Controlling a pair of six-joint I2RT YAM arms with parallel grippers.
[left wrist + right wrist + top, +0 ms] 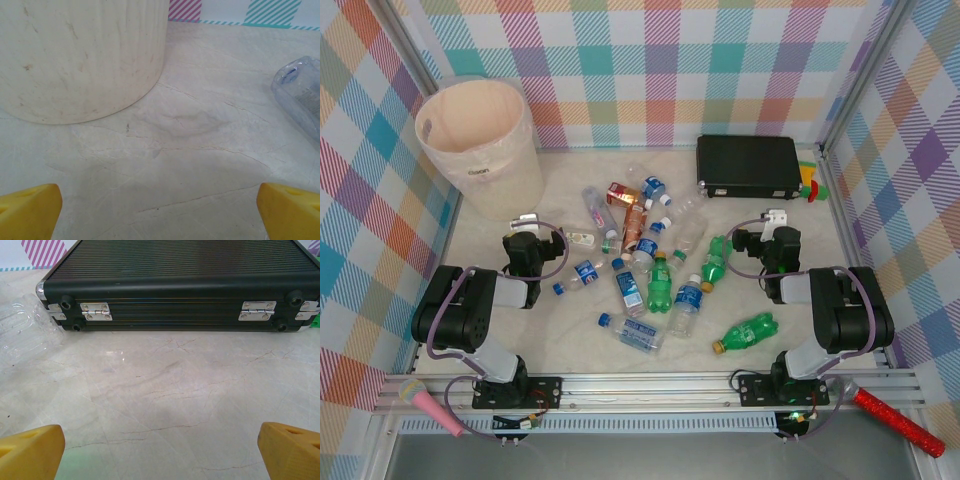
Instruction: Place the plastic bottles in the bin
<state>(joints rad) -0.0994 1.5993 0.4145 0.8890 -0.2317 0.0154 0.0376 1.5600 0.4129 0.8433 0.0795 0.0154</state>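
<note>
I see my left gripper (159,216) spread, empty, by the tall cream round plastic bin (480,150), far-left corner of the table (560,340), right gripper (160,452) spread, small clear and green plastic bottles (660,285) strewn mid-table

- Table (190,150): pale, marble-veined surface, smooth, mostly matt with a faint sheen.
- Bin (80,55): cream plastic, matt, finely ribbed and scuffed; its liner (470,108) is thin clear film.
- Plastic bottles (661,283): glossy see-through plastic, clear or green, with printed wrap labels; one clear bottle (25,327) looks crinkled.
- Black case (175,270): ribbed black shell with a soft sheen; hinges (95,311) are bright polished metal.
- Left gripper (160,212) and right gripper (160,452): yellow fingertips, smooth, matt, plastic-looking.
- Walls (720,60): checked, matt, cloth-like.
- Front rail (650,385): bare silvery metal.
</note>
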